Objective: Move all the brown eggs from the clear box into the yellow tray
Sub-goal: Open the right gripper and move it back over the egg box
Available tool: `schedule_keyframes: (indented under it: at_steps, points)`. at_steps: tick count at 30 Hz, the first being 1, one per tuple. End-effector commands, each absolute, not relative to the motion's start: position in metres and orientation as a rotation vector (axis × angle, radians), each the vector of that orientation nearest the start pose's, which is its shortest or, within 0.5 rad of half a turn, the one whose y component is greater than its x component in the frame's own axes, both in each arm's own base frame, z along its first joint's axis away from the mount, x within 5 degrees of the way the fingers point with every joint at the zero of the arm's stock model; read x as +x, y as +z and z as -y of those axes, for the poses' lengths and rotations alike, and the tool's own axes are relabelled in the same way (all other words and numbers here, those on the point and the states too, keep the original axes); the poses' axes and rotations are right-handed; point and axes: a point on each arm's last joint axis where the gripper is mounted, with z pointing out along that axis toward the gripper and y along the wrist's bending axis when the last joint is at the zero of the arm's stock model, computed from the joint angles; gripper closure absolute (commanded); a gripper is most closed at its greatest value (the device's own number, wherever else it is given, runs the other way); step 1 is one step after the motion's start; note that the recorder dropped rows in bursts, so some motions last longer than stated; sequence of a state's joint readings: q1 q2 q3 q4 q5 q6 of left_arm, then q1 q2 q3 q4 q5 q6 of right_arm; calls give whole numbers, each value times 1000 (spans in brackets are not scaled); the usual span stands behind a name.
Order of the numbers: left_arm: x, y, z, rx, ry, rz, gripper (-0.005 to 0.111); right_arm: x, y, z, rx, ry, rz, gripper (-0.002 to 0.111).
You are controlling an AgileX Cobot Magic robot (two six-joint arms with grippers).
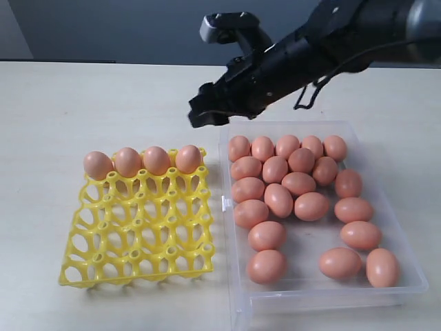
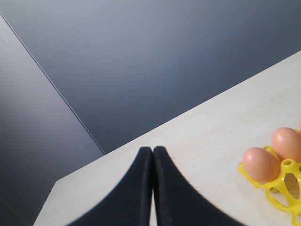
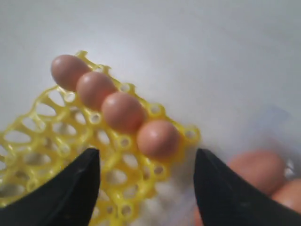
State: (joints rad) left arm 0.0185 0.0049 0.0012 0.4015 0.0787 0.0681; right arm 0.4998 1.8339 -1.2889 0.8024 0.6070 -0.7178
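Brown eggs (image 1: 278,200): 4 in yellow tray (image 1: 138,234) back row, rest crowded in clear box (image 1: 406,276) beside tray. Right gripper (image 1: 207,114) jaws apart, empty, over tray's box-side corner; left gripper (image 2: 153,155) jaws together. Risk: eggs touch, so closing jaws may knock or crack neighbours.

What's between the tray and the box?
Just a narrow strip of bare table; the latch tab on the box pokes toward the tray. Seen in the exterior view.

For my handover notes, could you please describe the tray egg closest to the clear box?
Find the yellow tray left of the clear box. Four brown eggs line its far row. Yours is the end egg, in the corner cup nearest the box.
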Motion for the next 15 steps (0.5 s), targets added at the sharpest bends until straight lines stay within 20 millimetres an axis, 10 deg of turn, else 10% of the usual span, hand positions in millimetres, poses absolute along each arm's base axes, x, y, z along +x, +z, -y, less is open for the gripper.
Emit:
schedule_keyframes:
  at_steps: [1, 5, 15]
  points:
    - [56, 207, -3, 334, 398, -1529, 106, 310, 256, -174, -686, 264, -2672, 60]
    - [56, 207, -3, 334, 398, -1529, 106, 296, 250, -146, -762, -123, -2901, 60]
    - [56, 207, -3, 334, 398, -1529, 106, 299, 194, -150, -955, -145, -3042, 60]
